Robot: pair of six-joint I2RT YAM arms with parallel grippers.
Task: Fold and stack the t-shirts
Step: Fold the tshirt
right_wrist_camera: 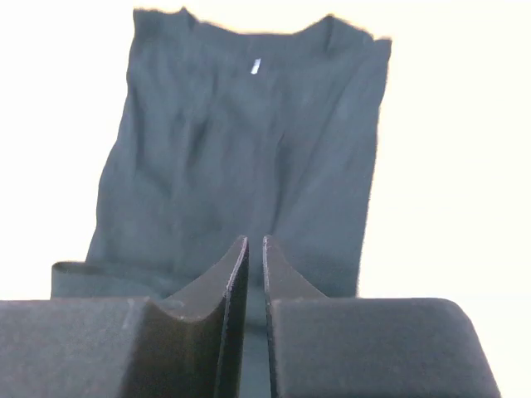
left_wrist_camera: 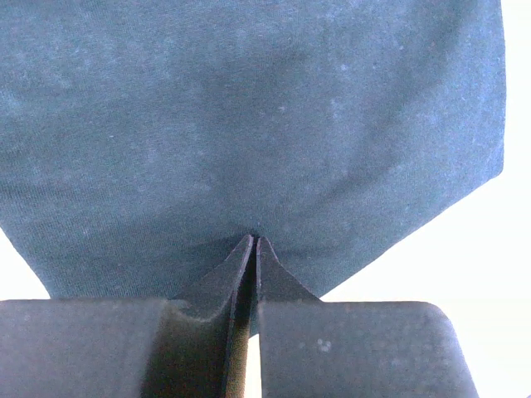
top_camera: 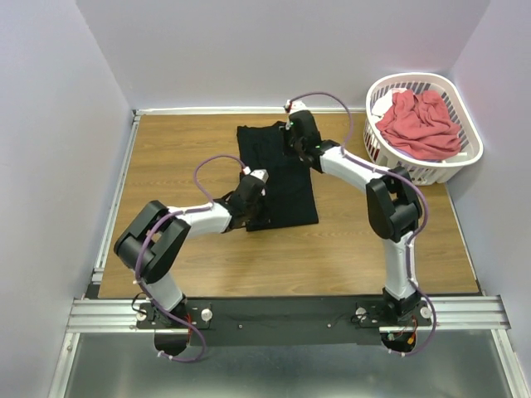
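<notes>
The black t-shirt [top_camera: 286, 186] lies folded into a long strip in the middle of the wooden table [top_camera: 166, 149]. My left gripper [top_camera: 247, 207] sits at its near left edge. In the left wrist view that gripper [left_wrist_camera: 254, 239] is shut, its tips over black cloth [left_wrist_camera: 249, 124]. My right gripper [top_camera: 292, 145] is at the strip's far right part. Its jaws [right_wrist_camera: 255, 240] stand almost together, with dark cloth filling the slit. Beyond them the shirt [right_wrist_camera: 249, 149] stretches to its collar and small white tag [right_wrist_camera: 256, 68]. The coral-red t-shirt [top_camera: 419, 124] lies crumpled in the basket.
A white slotted laundry basket [top_camera: 412, 78] stands at the far right corner of the table. Pale walls close in the back and both sides. A metal rail [top_camera: 282, 311] carrying both arm bases runs along the near edge.
</notes>
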